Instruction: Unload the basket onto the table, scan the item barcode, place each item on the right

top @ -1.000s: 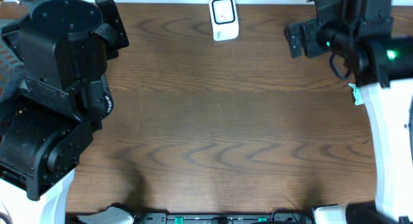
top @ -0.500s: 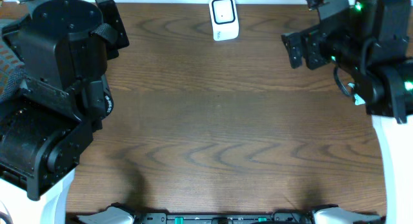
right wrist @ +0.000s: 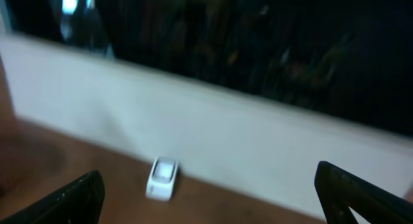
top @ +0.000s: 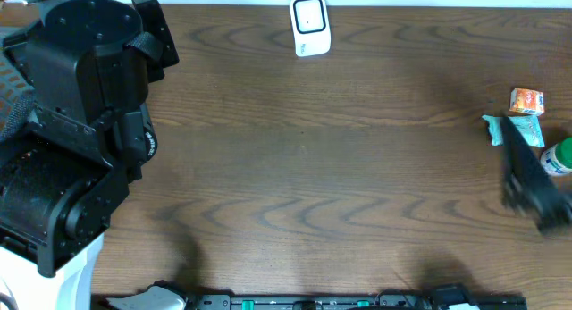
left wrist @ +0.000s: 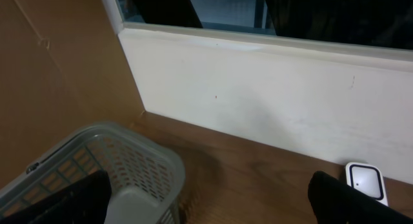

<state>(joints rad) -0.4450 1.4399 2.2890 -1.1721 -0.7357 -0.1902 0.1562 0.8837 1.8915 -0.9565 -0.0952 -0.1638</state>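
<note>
Scanner (top: 310, 24) by wall (left wrist: 258, 88), packets (top: 526, 101) far right, basket (left wrist: 139, 162) left, left gripper (left wrist: 206, 182) and right gripper (right wrist: 208, 175) spread wide

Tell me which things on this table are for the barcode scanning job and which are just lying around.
For the job: white scanner; orange packet, teal packet and green-and-white container, likely items to scan.
Lying about: grey basket, no clear role yet.
</note>
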